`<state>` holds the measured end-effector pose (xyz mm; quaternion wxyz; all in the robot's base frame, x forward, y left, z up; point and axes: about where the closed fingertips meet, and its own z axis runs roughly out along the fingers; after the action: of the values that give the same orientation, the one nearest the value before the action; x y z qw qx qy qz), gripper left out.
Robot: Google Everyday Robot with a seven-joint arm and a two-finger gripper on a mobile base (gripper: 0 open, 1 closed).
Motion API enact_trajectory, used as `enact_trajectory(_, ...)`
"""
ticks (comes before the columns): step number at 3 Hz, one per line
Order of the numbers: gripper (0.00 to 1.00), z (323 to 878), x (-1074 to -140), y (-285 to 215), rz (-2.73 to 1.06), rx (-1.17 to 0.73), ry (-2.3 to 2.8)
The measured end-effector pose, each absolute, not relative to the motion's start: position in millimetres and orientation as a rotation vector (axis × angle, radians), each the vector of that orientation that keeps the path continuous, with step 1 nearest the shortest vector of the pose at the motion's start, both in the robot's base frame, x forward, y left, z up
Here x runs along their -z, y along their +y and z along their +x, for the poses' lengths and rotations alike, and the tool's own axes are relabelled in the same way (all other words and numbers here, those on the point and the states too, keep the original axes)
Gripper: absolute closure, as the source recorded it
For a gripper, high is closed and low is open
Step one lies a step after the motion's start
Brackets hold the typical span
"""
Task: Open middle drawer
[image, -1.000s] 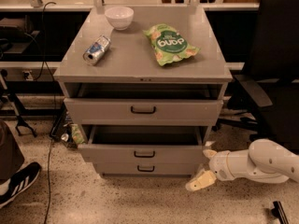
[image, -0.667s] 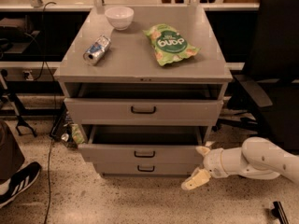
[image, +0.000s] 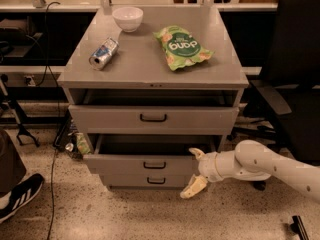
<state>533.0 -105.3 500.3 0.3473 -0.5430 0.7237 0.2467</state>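
Observation:
The middle drawer (image: 125, 164) is a grey front with a small dark bar handle (image: 154, 165). It stands pulled out some way, with a dark gap above its front. My gripper (image: 194, 171), white with cream fingers, is at the right end of that front, well right of the handle. It is open: one fingertip (image: 195, 153) sits by the front's top right corner and the other lies lower, near the floor. It holds nothing.
The top drawer (image: 115, 118) is slightly out; the small bottom drawer (image: 130, 180) is shut. On the cabinet top are a white bowl (image: 127, 18), a can (image: 103, 53) and a green snack bag (image: 182, 47). A black chair (image: 295, 84) stands right; a shoe (image: 17, 195) left.
My gripper has moved left along the floor level, from clear of the cabinet to the right end of the middle drawer front. The drawers have not visibly moved.

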Motion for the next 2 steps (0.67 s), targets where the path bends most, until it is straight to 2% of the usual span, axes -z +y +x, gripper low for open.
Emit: enact_trajectory(2, 0.0, 594, -477, -97, -1.456, -0.382, 1.832)
